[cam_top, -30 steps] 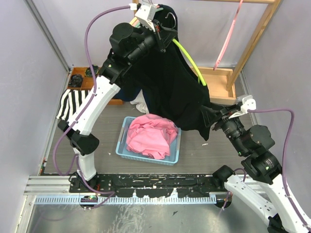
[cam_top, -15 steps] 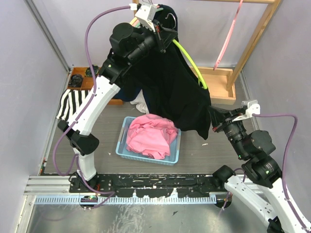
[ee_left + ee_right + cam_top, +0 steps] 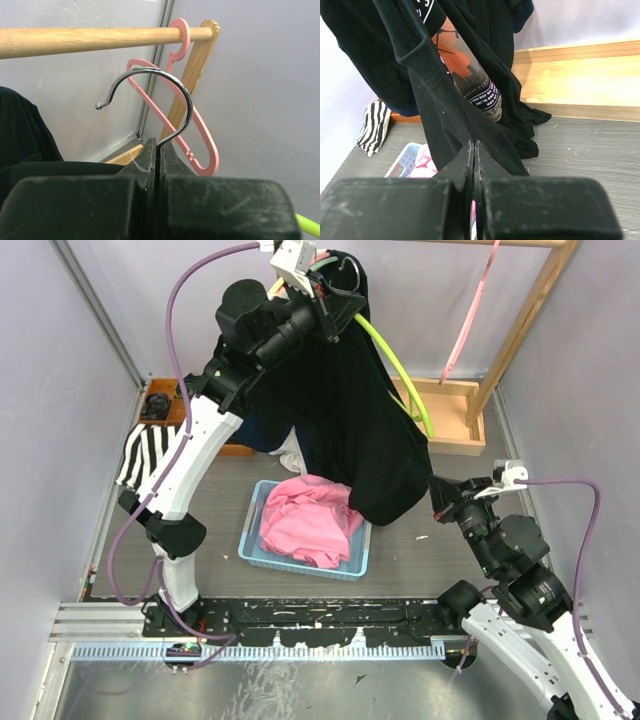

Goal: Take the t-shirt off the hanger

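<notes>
left pincer clamps hanger hook, clear of rod; right pincer pinches shirt hem, open floor beside it.

Black t-shirt, lime-green hanger, pink clothes, blue basket, zebra-striped cloth

jaws clamp metal hanger hook.

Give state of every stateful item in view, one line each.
t-shirt, on hanger, lower edge pinched
hanger, hook off rail, held
left gripper, shut on hanger
right gripper, shut on t-shirt
pink hanger, hooked on rail
basket, holds pink cloth
</notes>
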Controlling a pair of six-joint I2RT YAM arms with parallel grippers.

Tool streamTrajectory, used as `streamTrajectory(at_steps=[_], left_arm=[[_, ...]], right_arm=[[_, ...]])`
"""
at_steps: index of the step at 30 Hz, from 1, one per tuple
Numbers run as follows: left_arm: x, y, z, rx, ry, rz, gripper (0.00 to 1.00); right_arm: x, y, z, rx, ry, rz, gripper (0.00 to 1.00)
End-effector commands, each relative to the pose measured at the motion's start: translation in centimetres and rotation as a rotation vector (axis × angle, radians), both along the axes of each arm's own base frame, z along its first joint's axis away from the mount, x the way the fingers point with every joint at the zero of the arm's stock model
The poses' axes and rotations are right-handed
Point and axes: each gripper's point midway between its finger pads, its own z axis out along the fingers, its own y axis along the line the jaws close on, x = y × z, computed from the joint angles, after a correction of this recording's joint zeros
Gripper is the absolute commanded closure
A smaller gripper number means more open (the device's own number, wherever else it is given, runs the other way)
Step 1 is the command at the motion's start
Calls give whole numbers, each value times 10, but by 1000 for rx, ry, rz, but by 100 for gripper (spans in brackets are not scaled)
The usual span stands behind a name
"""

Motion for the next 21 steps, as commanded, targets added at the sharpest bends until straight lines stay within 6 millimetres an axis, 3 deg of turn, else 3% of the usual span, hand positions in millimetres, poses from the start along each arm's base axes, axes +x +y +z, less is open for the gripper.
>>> streamTrajectory(at_steps=[1, 5, 9, 11, 17, 21], left_arm=[[-4, 23, 49, -102, -120, 51, 100], [-7, 17, 43, -99, -107, 17, 100], [-16, 4, 29, -73, -90, -36, 100], [-23, -6, 18, -45, -82, -56, 100], [-35, -29, -25, 50, -30, -88, 100], [-38, -31, -45, 86, -2, -90, 100]], right_arm=[[-3, -10, -8, 16, 22, -42, 99], [-3, -11, 7, -5, -8, -40, 99], [-1, -11, 31, -42, -56, -39, 63], [1, -15, 45, -54, -84, -61, 53], [2, -38, 92, -87, -163, -169, 48], [-3, -45, 120, -102, -213, -185, 47]])
